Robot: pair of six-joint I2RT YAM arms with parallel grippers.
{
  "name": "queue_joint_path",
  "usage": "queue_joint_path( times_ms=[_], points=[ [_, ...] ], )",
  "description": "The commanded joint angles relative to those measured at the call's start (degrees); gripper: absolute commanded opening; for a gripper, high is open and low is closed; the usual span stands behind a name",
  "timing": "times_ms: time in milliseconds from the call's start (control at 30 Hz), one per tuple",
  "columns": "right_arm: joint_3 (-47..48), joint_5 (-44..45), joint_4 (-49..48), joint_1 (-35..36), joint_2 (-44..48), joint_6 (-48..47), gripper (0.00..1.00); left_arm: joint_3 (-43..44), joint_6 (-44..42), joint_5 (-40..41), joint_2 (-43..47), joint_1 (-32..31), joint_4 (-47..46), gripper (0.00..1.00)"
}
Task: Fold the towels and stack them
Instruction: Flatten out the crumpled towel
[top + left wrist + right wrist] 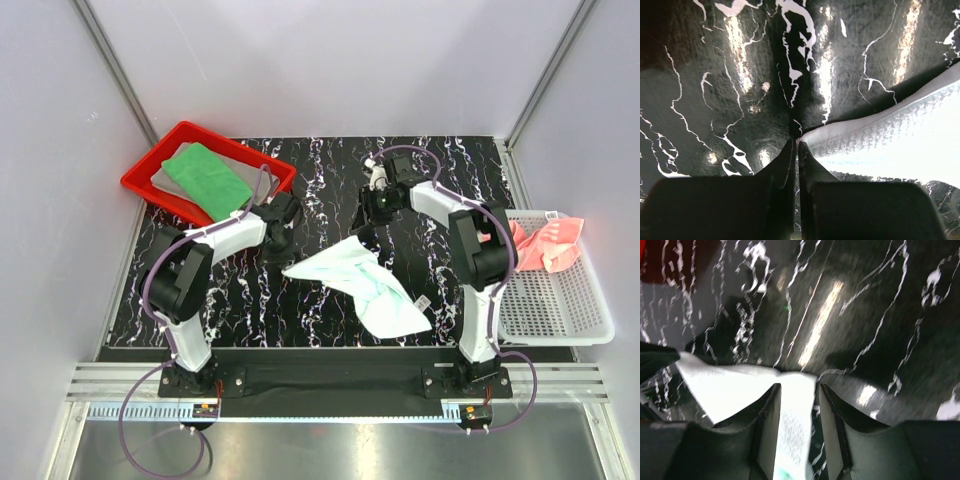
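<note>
The white towel [370, 285] lies crumpled and half spread mid-table, with a small label near its right edge. My left gripper [280, 240] [796, 142] is shut, and a pointed corner of the white towel [900, 140] runs right into its tips. My right gripper [365, 225] [797, 386] stands open over the towel's far edge, a strip of white towel [720, 385] lying loose below its fingers. The green towel [205, 178] rests on the grey towel [163, 172] in the red tray. In the mesh basket sits the crumpled pink towel [545, 243].
The red tray [140, 185] sits at the back left corner of the black marbled table. The white mesh basket [560, 300] stands off the table's right edge. Grey walls enclose the back and sides.
</note>
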State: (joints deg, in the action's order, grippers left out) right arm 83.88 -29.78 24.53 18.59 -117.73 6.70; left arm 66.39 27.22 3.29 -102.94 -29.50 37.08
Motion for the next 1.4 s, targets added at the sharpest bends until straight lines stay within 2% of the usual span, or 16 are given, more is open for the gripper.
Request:
queue_joint_path(
  times_ms=[0,467,733,1367],
  points=[
    [5.1,-0.1,1.3,0.1,-3.7,-3.2,0.43,1.1,-0.4,1.5,-0.2,0.4,-1.8,0.0],
    [-0.6,8.2,0.1,4.2,-4.2,-6.3,0.42,1.5,-0.4,1.5,1.2,0.5,-2.1,0.0],
    [-1.6,18.3,3.0,5.9,-4.1,-6.0,0.37,1.2,-0.3,1.3,1.5,0.5,-2.4,0.0],
    [-2.7,20.1,8.3,8.0,0.7,-2.1,0.46,1.1,-0.2,1.5,2.9,0.5,-1.5,0.0]
  ],
)
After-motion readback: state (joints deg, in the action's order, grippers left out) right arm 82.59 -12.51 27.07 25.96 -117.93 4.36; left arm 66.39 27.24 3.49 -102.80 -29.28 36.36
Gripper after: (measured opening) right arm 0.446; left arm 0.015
